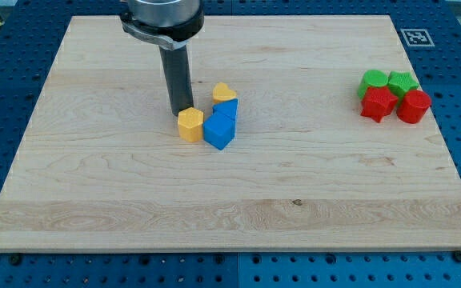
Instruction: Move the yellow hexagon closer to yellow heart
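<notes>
Yellow hexagon (190, 125) is looking light and rigid, sliding easily; my tip (179, 113) is touching its upper-left edge, with no hand to open, yellow heart (223, 93) near.

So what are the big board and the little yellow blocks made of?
The board looks like pale wood with a smooth finish: grain lines run across it and there is a small dark knot. The yellow hexagon and yellow heart look like solid matte plastic, evenly coloured with no grain, though painted wood is possible.
</notes>
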{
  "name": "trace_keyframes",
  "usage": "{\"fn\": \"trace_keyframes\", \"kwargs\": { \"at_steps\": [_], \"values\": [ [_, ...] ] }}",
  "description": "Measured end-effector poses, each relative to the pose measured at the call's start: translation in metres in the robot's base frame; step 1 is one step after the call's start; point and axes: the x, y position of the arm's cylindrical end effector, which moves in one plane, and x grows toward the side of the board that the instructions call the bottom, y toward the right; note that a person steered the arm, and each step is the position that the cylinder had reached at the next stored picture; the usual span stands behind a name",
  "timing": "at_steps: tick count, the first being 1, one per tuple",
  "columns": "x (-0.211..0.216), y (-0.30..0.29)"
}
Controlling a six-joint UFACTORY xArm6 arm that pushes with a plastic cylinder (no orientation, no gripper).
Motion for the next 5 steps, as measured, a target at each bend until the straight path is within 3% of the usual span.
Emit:
{"fn": "trace_keyframes", "kwargs": {
  "at_steps": [1, 2, 4, 5],
  "values": [
    [0.004, -0.052],
    [0.033, -0.065],
    [0.050, 0.015],
    [0.037, 0.036]
  ]
}}
